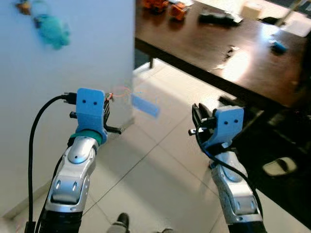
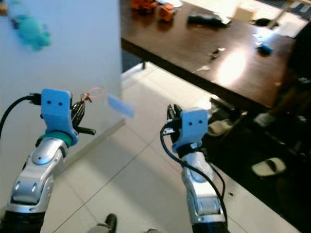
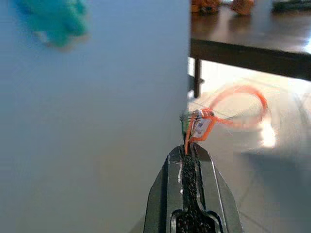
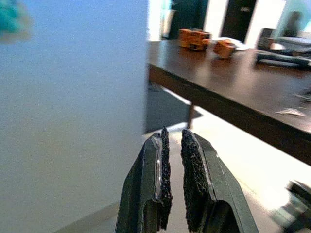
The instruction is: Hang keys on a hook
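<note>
My left gripper (image 3: 189, 149) is shut on an orange cord whose loop (image 3: 241, 104) swings blurred beyond the fingertips, with a small key piece (image 3: 200, 125) at the grip. In the eye views the same gripper (image 1: 108, 103) is raised next to the white wall (image 1: 68, 87), and a blue tag (image 1: 145, 106) dangles from the loop to its right. High on the wall hangs a blurred teal object (image 1: 52, 30). My right gripper (image 4: 174, 134) is held up beside it, slightly open with nothing between its pads, seen also in the left eye view (image 1: 198, 116).
A dark wooden table (image 1: 204, 46) stands ahead to the right, carrying orange toys (image 1: 167, 6) and a black item (image 1: 218, 17). A pale slipper (image 1: 279, 166) lies on the floor by the table's shadow. Light tiles (image 1: 155, 165) stretch between my arms.
</note>
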Robot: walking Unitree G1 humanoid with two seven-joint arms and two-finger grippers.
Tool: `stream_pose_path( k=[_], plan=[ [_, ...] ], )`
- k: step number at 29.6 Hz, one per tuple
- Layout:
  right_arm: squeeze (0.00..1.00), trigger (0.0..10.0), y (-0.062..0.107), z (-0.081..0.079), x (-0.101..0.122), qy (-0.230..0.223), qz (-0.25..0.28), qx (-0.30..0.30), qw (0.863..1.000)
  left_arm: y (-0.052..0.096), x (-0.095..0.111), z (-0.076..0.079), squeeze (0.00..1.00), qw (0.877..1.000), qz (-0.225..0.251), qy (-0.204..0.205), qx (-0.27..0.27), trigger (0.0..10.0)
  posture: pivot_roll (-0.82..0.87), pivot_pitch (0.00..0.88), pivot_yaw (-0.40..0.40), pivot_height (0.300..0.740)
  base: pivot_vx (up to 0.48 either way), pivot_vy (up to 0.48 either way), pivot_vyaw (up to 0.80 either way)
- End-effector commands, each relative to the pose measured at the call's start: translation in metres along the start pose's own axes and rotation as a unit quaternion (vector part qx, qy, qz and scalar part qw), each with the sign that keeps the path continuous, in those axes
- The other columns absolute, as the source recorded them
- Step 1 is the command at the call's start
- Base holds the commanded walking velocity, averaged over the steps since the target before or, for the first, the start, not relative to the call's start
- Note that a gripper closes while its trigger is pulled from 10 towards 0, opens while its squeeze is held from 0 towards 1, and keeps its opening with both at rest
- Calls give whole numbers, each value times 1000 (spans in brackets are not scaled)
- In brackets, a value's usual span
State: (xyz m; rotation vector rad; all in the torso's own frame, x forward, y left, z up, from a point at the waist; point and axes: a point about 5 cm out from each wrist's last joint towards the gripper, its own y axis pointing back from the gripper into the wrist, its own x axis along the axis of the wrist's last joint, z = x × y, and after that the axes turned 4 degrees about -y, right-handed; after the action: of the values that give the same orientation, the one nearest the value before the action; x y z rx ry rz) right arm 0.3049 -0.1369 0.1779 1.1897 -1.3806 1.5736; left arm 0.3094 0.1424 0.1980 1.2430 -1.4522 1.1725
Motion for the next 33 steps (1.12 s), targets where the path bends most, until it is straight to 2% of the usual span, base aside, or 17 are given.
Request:
stream_pose_path(
  k=[1,13,15,19,22,27,33],
  plan=[
    [0,10000,3,4,-4,0,-8,-6,1000,1,1,3,0,1000,5,-7,-10,10000,-39,124,-6,740,0,0,800],
    [0,10000,3,4,-4,-2,-8,-9,1000,-2,9,5,0,999,26,-14,-18,10000,-38,129,-4,740,0,0,800],
    [0,10000,0,5,0,-30,4,-26,999,-8,26,15,0,996,76,-33,-45,10000,-33,131,-5,740,124,0,0],
    [0,10000,-1,6,1,-37,8,-29,999,-12,37,23,0,993,99,-35,-61,10000,-33,130,-5,740,408,0,0],
    [0,10000,-1,6,0,-35,8,-28,999,-18,52,34,0,989,126,-25,-78,10000,-43,130,-3,740,465,0,0],
    [0,10000,2,7,0,-36,8,-31,999,-20,62,41,0,985,143,-17,-90,10000,-55,132,2,740,465,0,0],
    [0,10000,3,9,0,-35,7,-35,999,-21,64,47,0,984,150,-15,-97,10000,-61,135,4,740,465,0,0]
  ],
)
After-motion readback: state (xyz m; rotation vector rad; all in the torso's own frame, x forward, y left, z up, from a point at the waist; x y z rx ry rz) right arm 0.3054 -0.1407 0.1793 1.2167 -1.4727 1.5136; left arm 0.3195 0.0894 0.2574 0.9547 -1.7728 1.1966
